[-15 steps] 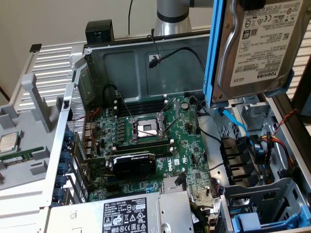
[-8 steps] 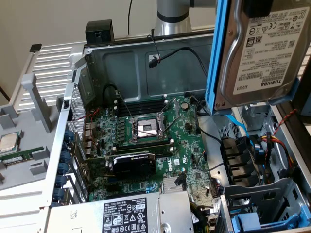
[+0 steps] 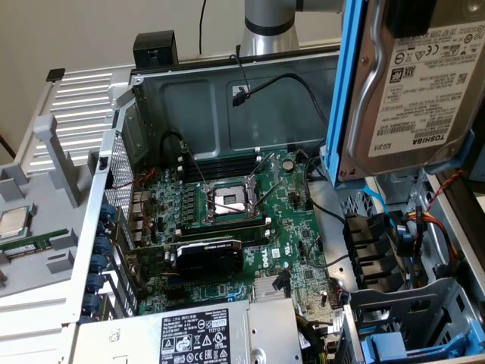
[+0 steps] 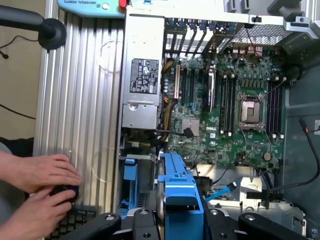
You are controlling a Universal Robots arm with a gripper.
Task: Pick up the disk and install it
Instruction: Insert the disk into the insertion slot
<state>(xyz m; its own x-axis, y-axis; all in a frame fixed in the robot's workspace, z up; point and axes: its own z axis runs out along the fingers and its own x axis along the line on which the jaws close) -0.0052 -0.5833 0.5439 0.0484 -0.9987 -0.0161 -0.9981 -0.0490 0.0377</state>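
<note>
Disk (image 3: pixel 413 83) in blue carrier, clamped between gripper (image 4: pixel 179 222) fingers above open computer case (image 3: pixel 212 106), wrist view adds person's hands (image 4: pixel 40 172)

Open computer case (image 3: pixel 197 98) seen lying flat, interior exposed. Green motherboard (image 3: pixel 292 227) mounted inside, CPU socket (image 3: pixel 229 201) near middle with wire levers raised. Black expansion card (image 3: pixel 208 256) seated just beside socket. Power supply (image 3: pixel 189 334) with black-and-white label fitted at near edge. Black cable (image 3: pixel 241 96) hung loose against far wall. Blue drive carrier (image 3: pixel 402 350) seated in bay at exterior view's right. Small square CPU chip (image 3: pixel 15 222) and memory stick (image 3: pixel 23 248) laid on grey plastic part (image 3: pixel 53 265) at exterior view's left. Ribbed metal tabletop (image 4: pixel 85 100) seen beside case.
</note>
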